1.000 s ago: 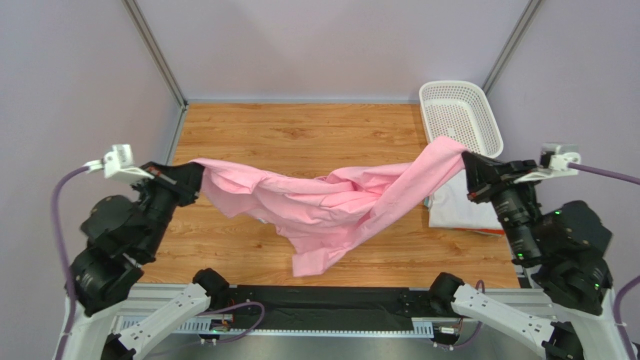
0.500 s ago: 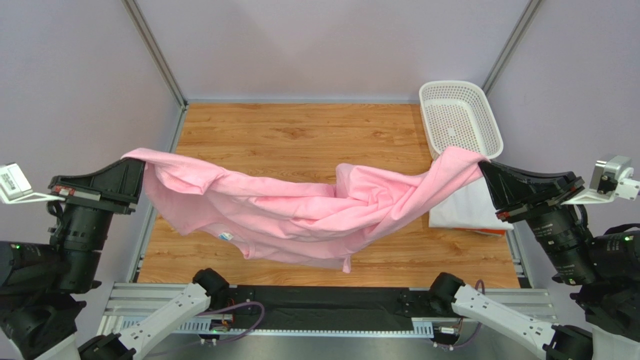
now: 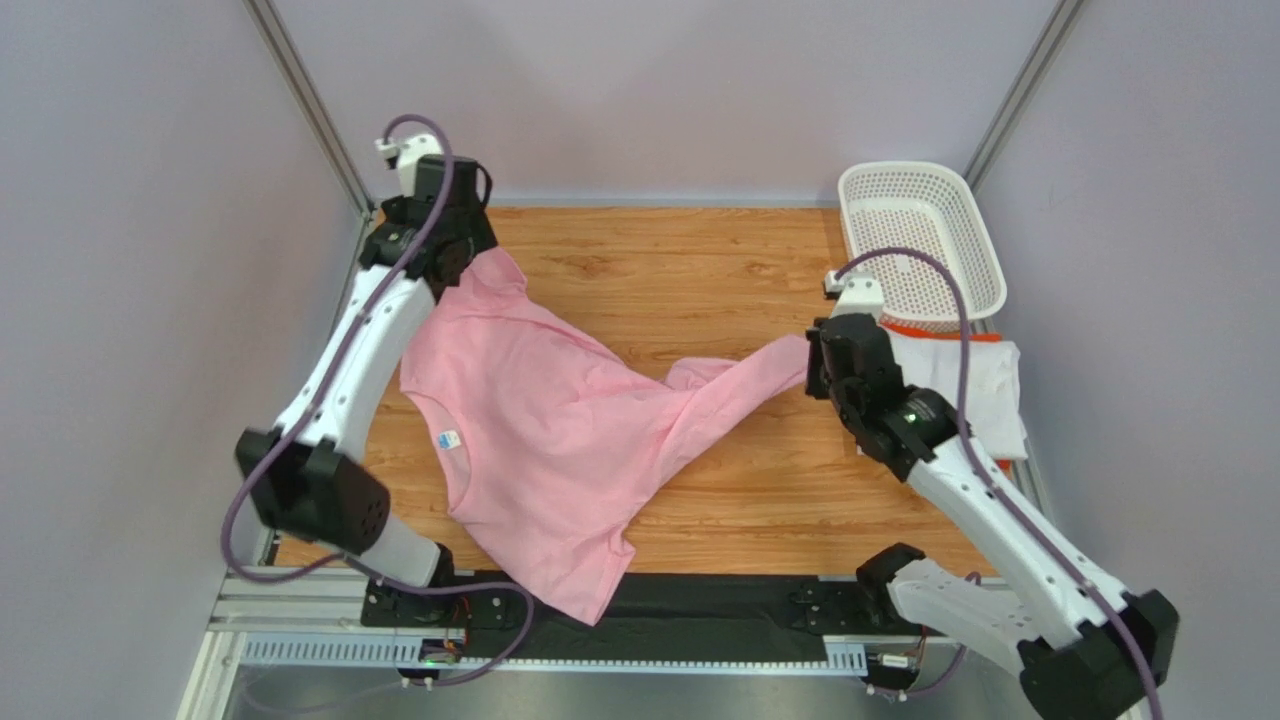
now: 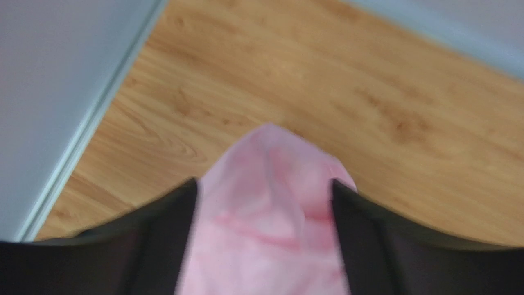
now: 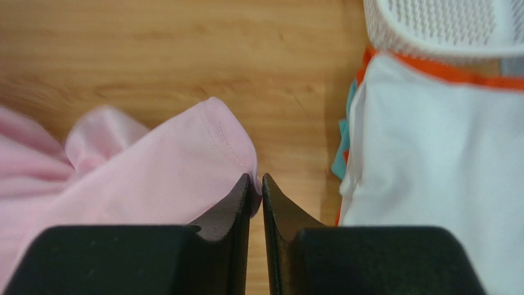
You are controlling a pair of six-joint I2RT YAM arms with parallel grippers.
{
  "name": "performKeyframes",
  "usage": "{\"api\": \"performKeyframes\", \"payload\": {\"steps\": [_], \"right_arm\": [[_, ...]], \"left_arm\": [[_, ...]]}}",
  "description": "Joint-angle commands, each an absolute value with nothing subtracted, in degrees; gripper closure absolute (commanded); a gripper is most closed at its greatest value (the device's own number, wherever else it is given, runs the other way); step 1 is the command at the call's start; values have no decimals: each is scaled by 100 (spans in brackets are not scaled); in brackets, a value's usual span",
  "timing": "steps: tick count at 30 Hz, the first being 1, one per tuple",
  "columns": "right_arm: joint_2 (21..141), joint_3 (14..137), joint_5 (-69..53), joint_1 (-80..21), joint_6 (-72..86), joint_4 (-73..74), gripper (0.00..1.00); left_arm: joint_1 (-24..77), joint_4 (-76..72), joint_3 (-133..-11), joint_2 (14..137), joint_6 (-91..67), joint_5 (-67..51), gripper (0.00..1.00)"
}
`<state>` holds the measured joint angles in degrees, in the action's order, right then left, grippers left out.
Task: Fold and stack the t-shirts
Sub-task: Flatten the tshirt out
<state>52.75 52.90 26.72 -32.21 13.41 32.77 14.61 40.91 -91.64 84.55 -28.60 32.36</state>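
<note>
The pink t-shirt (image 3: 526, 420) is coming down spread over the wooden table, one sleeve hanging over the near edge. My left gripper (image 3: 458, 252) is at the far left corner over the other sleeve. In the left wrist view its jaws (image 4: 264, 187) stand wide apart with the pink cloth (image 4: 270, 209) lying between them. My right gripper (image 3: 816, 357) is at the hem, right of centre. Its jaws (image 5: 256, 178) are nearly together with the pink cloth's (image 5: 154, 172) edge pinched at the tips. The white t-shirt (image 3: 992, 390) with orange trim lies folded at the right edge.
A white perforated basket (image 3: 902, 170) stands at the far right corner, its near end over the white t-shirt (image 5: 443, 141). Metal frame posts rise at both back corners. The black rail (image 3: 751, 608) runs along the near edge.
Both arms swung down, the left one also forward, from holding the pink t-shirt stretched in the air. It is now coming down onto the table. The left jaws have opened.
</note>
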Motion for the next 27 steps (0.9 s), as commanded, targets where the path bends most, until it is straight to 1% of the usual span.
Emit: {"api": "performKeyframes", "payload": {"steps": [1,2,3,4,5,6,10,12,13,15,16,17,19,20,21,23,27], "right_arm": [[5701,4563,1170,-2471,2021,2558,74],[5869,4518,1169,-2400,2065,2523,60],[5984,4500,1273,-2391,2100,2522,39],[6151,4500,1318,-2382,2109,2522,26],[6178,4509,1344,-2382,2101,2540,15],[6196,4509,1362,-2373,2092,2523,0],[5995,4448,1178,-2382,2057,2514,0],[5731,4333,1038,-2382,2030,2531,0],[5635,4281,1002,-2356,2039,2531,0],[5267,4114,915,-2382,2118,2540,0],[5160,4052,862,-2382,2144,2540,0],[4942,4000,809,-2382,2145,2540,0],[4730,3833,695,-2382,2197,2540,0],[4563,3771,694,-2382,2241,2549,0],[4475,3692,703,-2373,2267,2558,0],[4282,3595,747,-2382,2329,2601,0],[4105,3463,774,-2382,2434,2654,0]], "left_arm": [[1354,4015,-9586,9287,-2540,2437,1],[1354,4130,-9702,9716,-2627,2391,0],[1354,4261,-9764,9860,-2698,2312,0],[1362,4263,-9747,9957,-2759,2216,0],[1362,4245,-9660,9993,-2821,2189,0],[1362,4184,-9563,9984,-2926,2162,0],[1362,4043,-8722,9625,-3190,1733,0],[1362,3947,-8369,9248,-3313,1495,0],[1371,3790,-7941,9081,-3418,1224,0],[1432,3500,-7464,8501,-3515,924,0],[1485,3437,-7001,8290,-3568,671,0],[1546,3376,-6770,7853,-3664,598,0],[1871,3340,-6148,7411,-3788,493,0],[2011,3340,-5943,6992,-3832,483,0],[2335,3357,-5741,6787,-3867,457,0],[2679,3375,-5117,6235,-3998,414,0],[3618,3419,-4150,5530,-4559,45,0]]}}
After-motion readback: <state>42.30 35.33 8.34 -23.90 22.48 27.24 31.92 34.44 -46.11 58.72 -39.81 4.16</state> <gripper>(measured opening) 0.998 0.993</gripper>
